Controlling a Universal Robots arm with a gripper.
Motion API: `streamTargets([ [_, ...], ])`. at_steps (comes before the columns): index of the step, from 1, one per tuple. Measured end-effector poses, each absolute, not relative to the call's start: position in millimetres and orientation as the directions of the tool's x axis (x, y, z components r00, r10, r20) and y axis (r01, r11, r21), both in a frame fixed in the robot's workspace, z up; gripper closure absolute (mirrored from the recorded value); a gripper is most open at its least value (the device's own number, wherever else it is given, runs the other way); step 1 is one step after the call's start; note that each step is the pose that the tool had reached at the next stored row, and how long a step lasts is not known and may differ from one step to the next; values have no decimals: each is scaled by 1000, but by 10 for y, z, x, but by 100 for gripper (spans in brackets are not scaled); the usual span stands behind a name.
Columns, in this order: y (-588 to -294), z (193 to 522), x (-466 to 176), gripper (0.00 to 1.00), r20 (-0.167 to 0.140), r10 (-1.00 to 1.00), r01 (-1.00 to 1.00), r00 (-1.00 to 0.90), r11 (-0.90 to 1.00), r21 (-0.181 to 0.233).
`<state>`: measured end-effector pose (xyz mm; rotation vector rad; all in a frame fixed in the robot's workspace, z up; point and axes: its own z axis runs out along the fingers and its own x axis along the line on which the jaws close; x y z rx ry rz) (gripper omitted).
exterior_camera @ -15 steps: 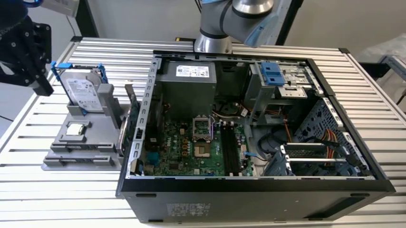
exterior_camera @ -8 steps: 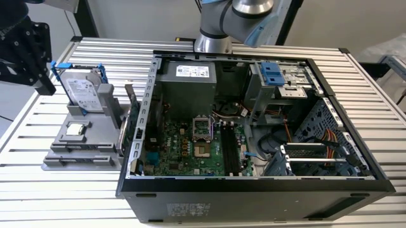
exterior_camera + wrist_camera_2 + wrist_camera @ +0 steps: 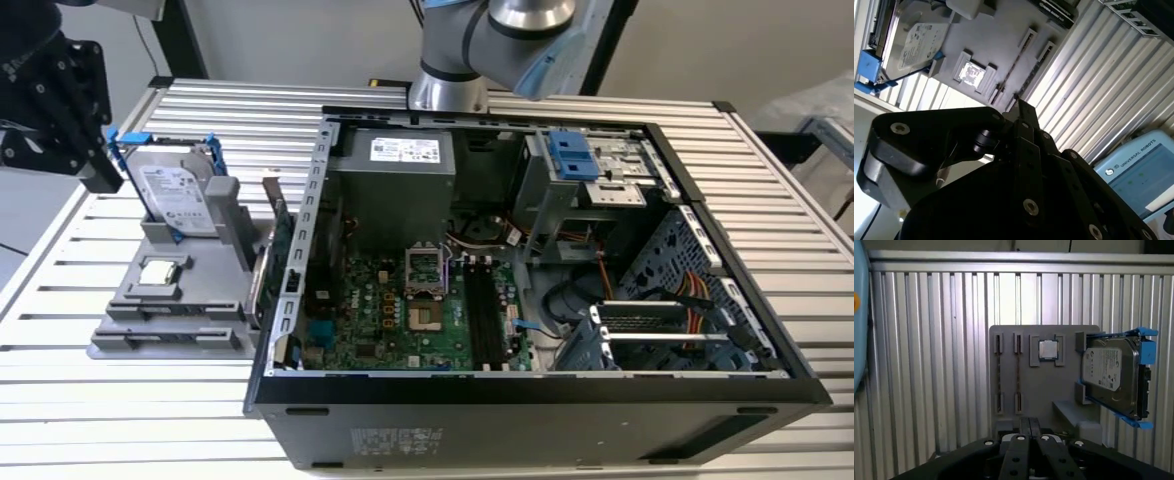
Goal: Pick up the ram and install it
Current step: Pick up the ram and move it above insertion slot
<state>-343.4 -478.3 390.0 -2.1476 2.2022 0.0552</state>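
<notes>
The ram (image 3: 999,372) looks like a thin dark strip standing on edge in a slot of the grey holder (image 3: 1054,390); it also appears in the second wrist view (image 3: 1013,67). My gripper (image 3: 1029,424) hangs high over the holder, above its edge near the processor chip, with fingers together and nothing between them. In the exterior view the gripper (image 3: 99,178) is at the far left, raised beside the hard drive (image 3: 174,195). The open computer case (image 3: 287,390) lies on its side with the motherboard (image 3: 400,320) and dark memory slots (image 3: 483,310) exposed.
The holder (image 3: 174,335) also carries a square silver processor chip (image 3: 160,270) and the blue-framed hard drive (image 3: 1111,372). A power supply (image 3: 394,160), a drive cage (image 3: 587,165) and cables (image 3: 681,300) crowd the case. A tablet (image 3: 1141,170) lies on the ribbed table (image 3: 120,420).
</notes>
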Motion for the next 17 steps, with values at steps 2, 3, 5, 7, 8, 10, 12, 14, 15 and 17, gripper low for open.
streamTargets([
  [2, -4782, 3899, -3435, 100, -76, -997, -1000, -24, 26, -18],
  [3, -4782, 3898, -3435, 100, -77, -997, -1000, -24, 26, -16],
  [5, -4783, 3899, -3435, 100, -76, -997, -1000, -24, 25, -13],
  [7, -4783, 3900, -3435, 100, -76, -997, -1000, -24, 25, -12],
  [8, -4783, 3900, -3435, 100, -76, -997, -1000, -24, 25, -12],
  [10, -4783, 3899, -3435, 100, -76, -997, -1000, -24, 25, -11],
  [12, -4783, 3900, -3435, 100, -76, -997, -1000, -23, 24, -10],
  [14, -4783, 3899, -3435, 100, -76, -997, -1000, -22, 22, -10],
  [15, -4783, 3900, -3435, 100, -76, -997, -1000, -21, 22, -10],
  [17, -4783, 3900, -3435, 100, -76, -997, -1000, -19, 20, -10],
])
